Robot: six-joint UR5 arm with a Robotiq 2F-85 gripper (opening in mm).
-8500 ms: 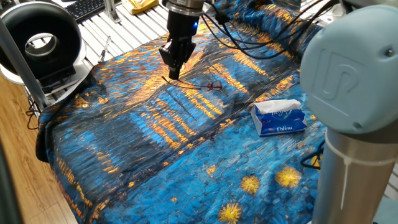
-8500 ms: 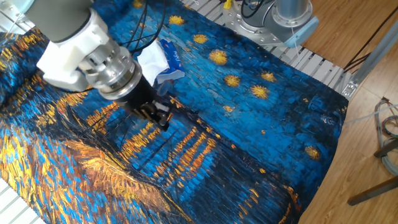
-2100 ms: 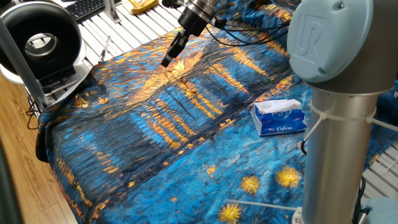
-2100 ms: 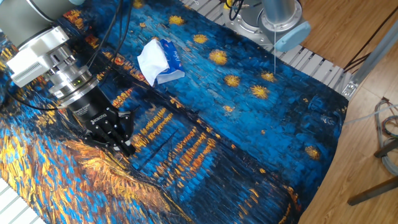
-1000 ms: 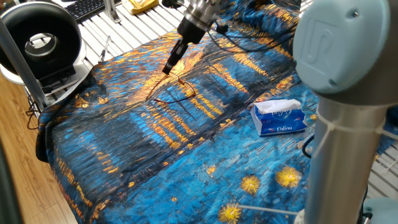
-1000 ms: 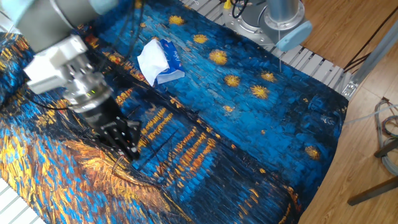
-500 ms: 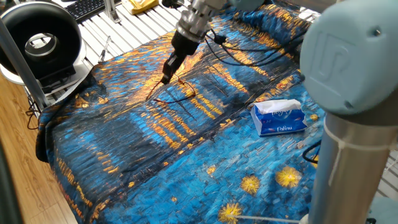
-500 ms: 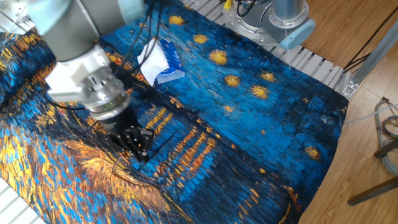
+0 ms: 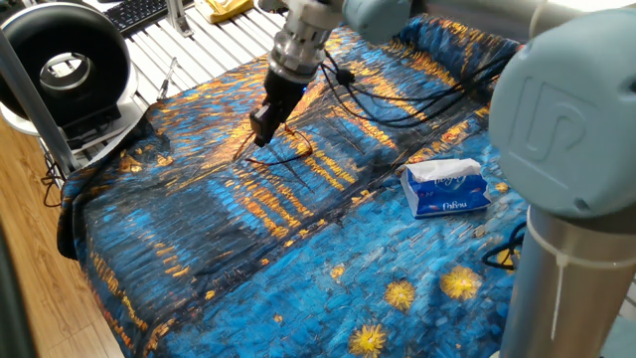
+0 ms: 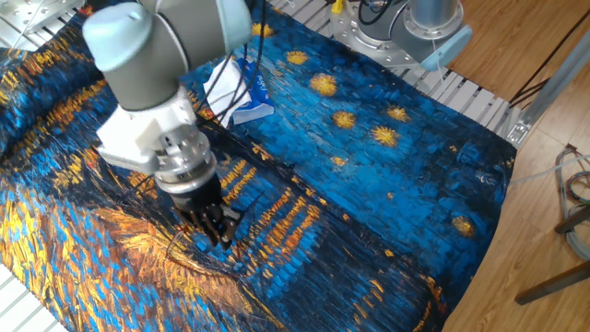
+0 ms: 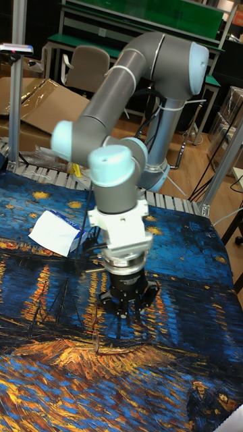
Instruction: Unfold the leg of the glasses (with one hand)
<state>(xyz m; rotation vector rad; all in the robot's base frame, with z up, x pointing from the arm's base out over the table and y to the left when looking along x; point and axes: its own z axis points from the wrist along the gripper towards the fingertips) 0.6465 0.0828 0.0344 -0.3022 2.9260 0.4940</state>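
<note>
Blue and orange painted cloth (image 9: pixel 248 249) covers most of the table, wrinkled along a diagonal fold through the middle.

Gripper (image 9: pixel 260 132) points down at the cloth toward the far left edge in one fixed view, arm wrist tilted above it with black cables (image 9: pixel 397 104) trailing off behind. In the other fixed view the gripper (image 10: pixel 221 235) sits low over the orange band of the pattern; in the tall fixed view the gripper (image 11: pixel 128 314) hangs nearly straight down, dark fingers (image 11: pixel 119 312) close to the cloth.

Fingers: the tips are partly open, but whether they are clamped on anything I cannot tell; the wire is too thin against the pattern.

Glasses (image 9: pixel 283 151) lie on the cloth just beside the fingertips, on the orange-streaked area left of the middle fold. Thin dark frame, barely readable. One leg (image 9: pixel 244 149) shows as a thin straight line running out from the frame toward the left edge, near the fingertips. Contact between fingers and wire not resolvable. In the other two views the glasses are hard to pick out from the pattern.

Tissue pack (image 9: pixel 445 188), blue with white sheet showing, rests well apart toward the right edge.

Black ring light (image 9: pixel 66 68) stands off the table's far left corner.
</note>
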